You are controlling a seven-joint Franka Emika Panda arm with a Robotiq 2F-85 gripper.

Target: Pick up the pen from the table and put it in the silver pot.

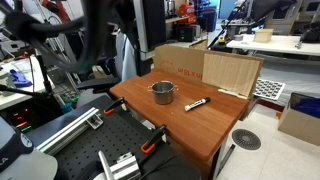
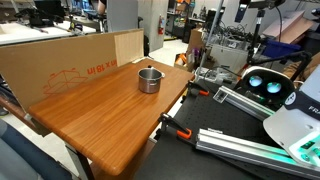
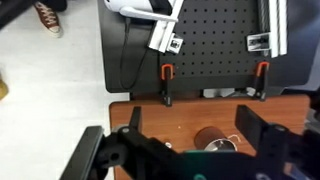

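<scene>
The silver pot stands upright near the middle of the reddish-brown table. It also shows in the other exterior view. The dark pen, with a whitish section, lies flat on the table just beside the pot, apart from it. The pen is not visible in the exterior view from the table's other side. In the wrist view my gripper is open and empty, high above the table edge. The pot shows low between the two fingers, partly hidden by the gripper body.
A cardboard box and a plywood board stand along the table's back edge. Two orange clamps grip the edge of the black perforated board. A black perforated board with metal rails lies beside the table.
</scene>
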